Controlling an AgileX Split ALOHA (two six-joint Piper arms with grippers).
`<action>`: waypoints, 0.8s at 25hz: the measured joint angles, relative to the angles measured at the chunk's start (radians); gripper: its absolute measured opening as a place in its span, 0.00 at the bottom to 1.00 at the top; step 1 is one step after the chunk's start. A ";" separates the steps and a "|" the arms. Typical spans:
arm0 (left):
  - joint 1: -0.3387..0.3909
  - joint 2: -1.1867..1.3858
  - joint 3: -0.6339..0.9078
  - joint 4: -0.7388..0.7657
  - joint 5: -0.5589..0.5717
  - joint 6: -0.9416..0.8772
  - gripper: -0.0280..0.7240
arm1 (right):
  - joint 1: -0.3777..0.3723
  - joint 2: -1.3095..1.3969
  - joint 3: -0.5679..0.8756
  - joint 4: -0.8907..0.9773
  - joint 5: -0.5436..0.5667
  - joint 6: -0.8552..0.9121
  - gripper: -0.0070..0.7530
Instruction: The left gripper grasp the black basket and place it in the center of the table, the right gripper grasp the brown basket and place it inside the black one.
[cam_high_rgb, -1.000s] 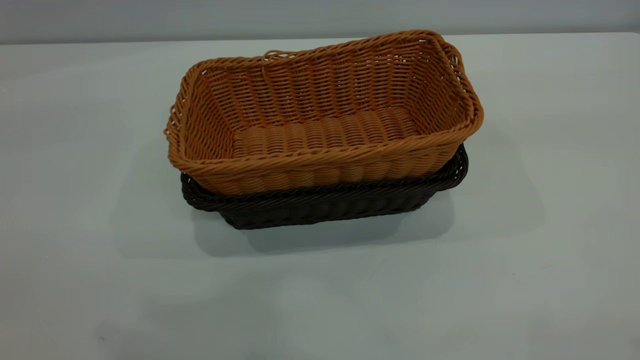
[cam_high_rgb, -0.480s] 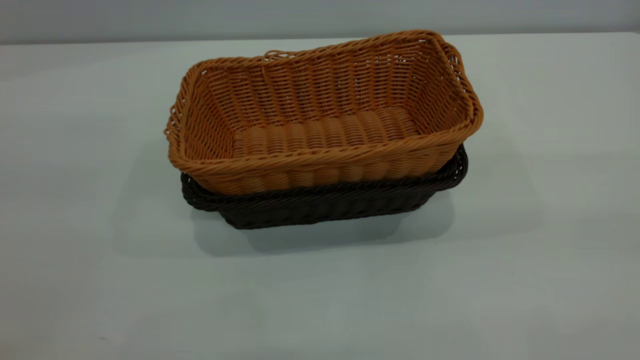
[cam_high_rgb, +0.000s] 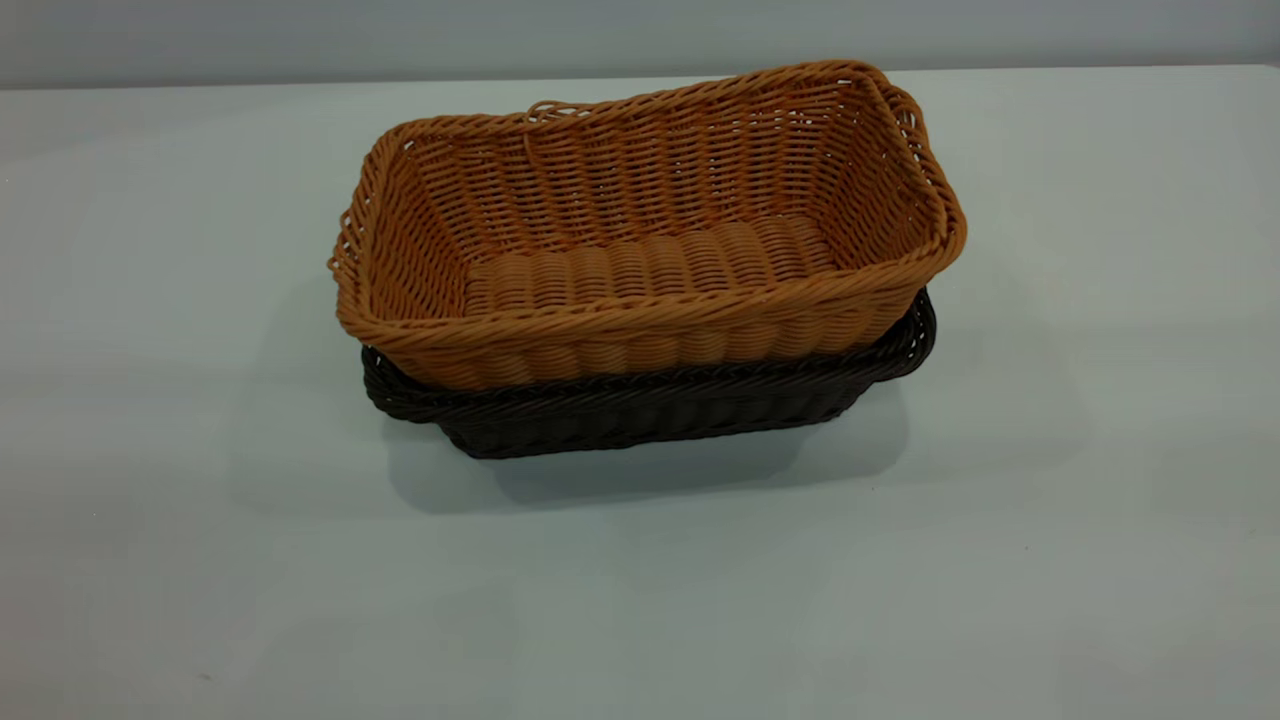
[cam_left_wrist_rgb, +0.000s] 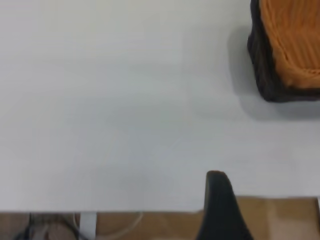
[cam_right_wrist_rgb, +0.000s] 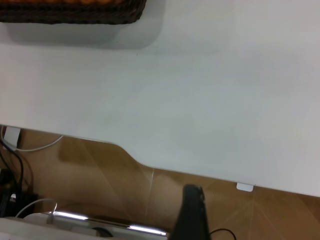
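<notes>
Across the middle of the table, the largest surface in view, I see the two nested baskets standing well clear of every edge. The brown basket sits inside the black basket, seated upright but riding high, so that only the dark rim and lower wall show beneath it in the exterior view. From how things lie, I judge the task effectively complete.

Handling, as I judge it: both baskets look light and fairly stiff, woven from a springy strand that would flex a little under a pinch without breaking. The weave is ribbed rather than slick, so a grip should not slide. The braided rim is the natural place to take hold, fingers straddling a short-side wall from above; the flared sides offer no parallel faces lower down. Lifting by one rim would probably tilt the basket, and the nested pair may cling together.

The left gripper is drawn back at the table's near edge, well apart from the baskets, carrying nothing; I see a single dark finger only and cannot tell how the jaws stand. The right gripper is likewise pulled back beyond the table edge, over the floor, empty; one finger shows and its opening I cannot tell.
</notes>
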 joint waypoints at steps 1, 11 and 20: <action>-0.009 -0.031 0.023 0.010 -0.004 0.000 0.59 | 0.000 0.000 0.000 0.000 0.000 0.000 0.74; -0.086 -0.096 0.075 0.170 -0.038 -0.011 0.59 | -0.046 -0.057 0.000 0.011 0.000 0.000 0.73; -0.086 -0.096 0.075 0.174 -0.038 -0.011 0.59 | -0.224 -0.390 0.000 0.024 0.008 0.000 0.73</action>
